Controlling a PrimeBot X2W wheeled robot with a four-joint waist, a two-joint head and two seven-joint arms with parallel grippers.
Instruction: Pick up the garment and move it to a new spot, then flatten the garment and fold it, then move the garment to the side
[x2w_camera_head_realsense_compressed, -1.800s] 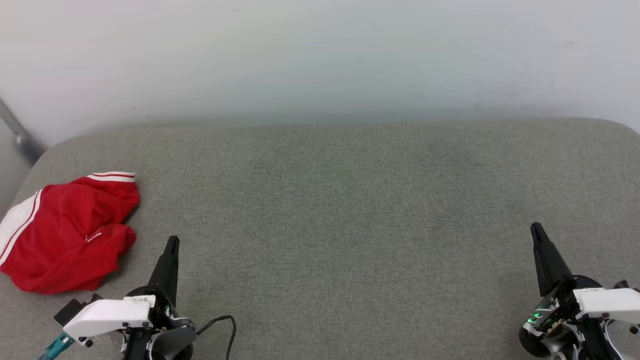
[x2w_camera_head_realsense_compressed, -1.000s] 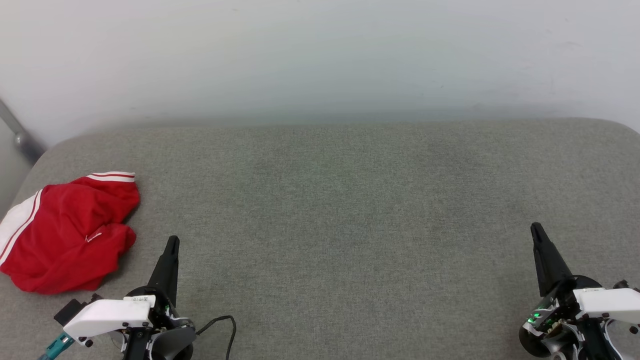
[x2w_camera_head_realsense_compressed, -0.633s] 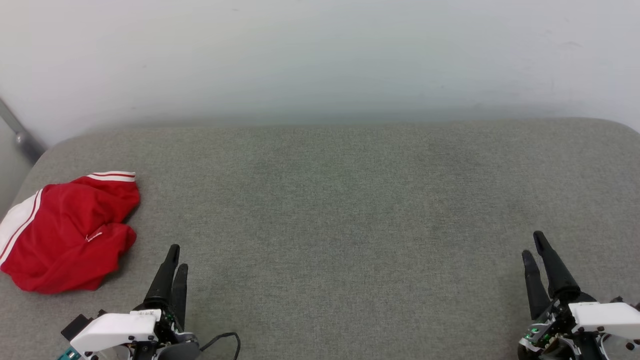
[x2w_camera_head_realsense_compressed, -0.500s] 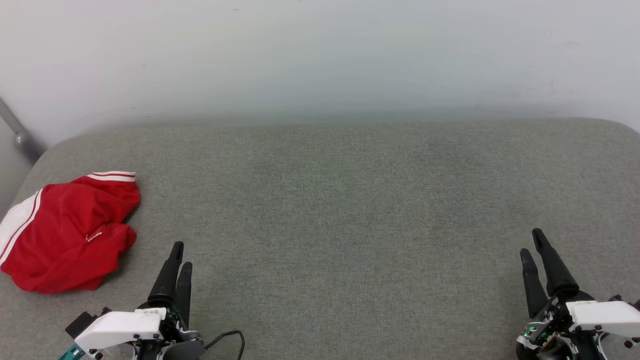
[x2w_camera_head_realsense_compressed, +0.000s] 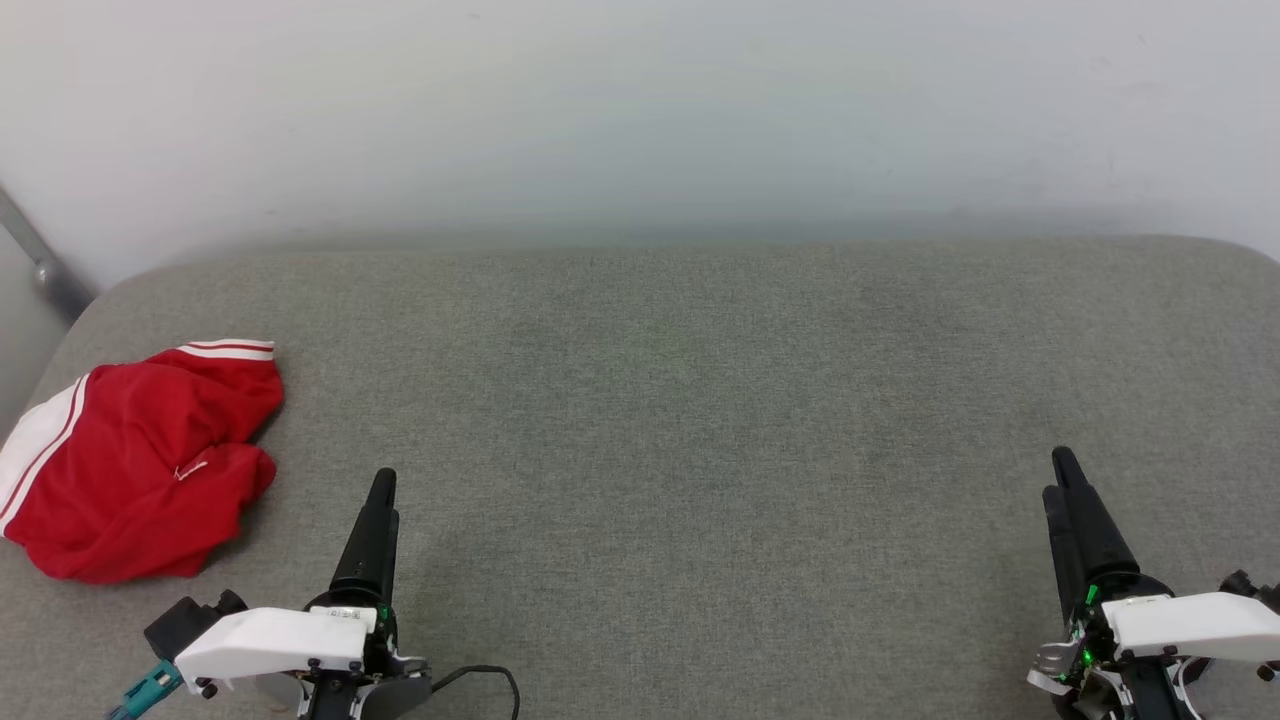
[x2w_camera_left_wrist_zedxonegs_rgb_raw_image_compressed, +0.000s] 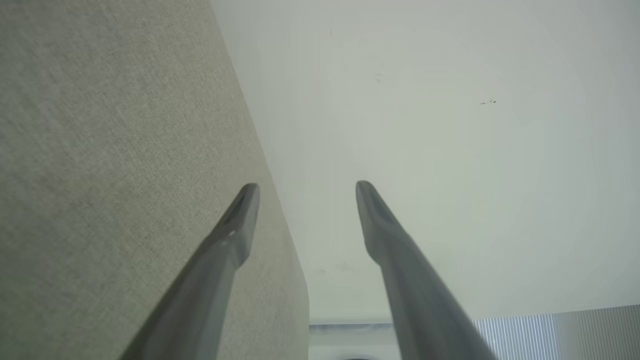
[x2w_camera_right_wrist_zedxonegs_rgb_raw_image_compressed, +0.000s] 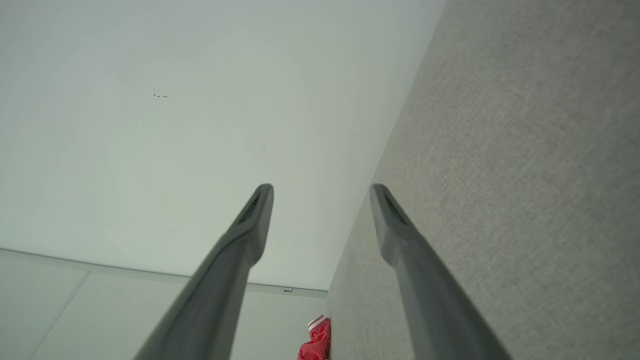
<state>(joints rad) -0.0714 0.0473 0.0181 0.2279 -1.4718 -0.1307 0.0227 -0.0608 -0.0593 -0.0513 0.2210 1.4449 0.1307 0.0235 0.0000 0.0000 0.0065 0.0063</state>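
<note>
The garment (x2w_camera_head_realsense_compressed: 135, 460), a red jersey with white, striped trim, lies crumpled at the left edge of the grey padded table (x2w_camera_head_realsense_compressed: 700, 400). A small red part of the garment (x2w_camera_right_wrist_zedxonegs_rgb_raw_image_compressed: 316, 344) also shows low in the right wrist view. My left gripper (x2w_camera_head_realsense_compressed: 381, 492) hovers at the lower left, a little right of the garment and apart from it. In its wrist view the left gripper (x2w_camera_left_wrist_zedxonegs_rgb_raw_image_compressed: 305, 187) stands open and empty. My right gripper (x2w_camera_head_realsense_compressed: 1058, 475) is at the lower right, far from the garment. The right gripper (x2w_camera_right_wrist_zedxonegs_rgb_raw_image_compressed: 322, 190) is open too, with nothing between its fingers.
A pale wall (x2w_camera_head_realsense_compressed: 640, 110) rises behind the table's far edge. A grey metal bar (x2w_camera_head_realsense_compressed: 35, 265) slants by the far left corner. A black cable (x2w_camera_head_realsense_compressed: 480, 680) curls beside my left wrist.
Both grippers went from shut to open. The left one shifted slightly right and up the view; the right one stayed near its place. The garment has not moved.
</note>
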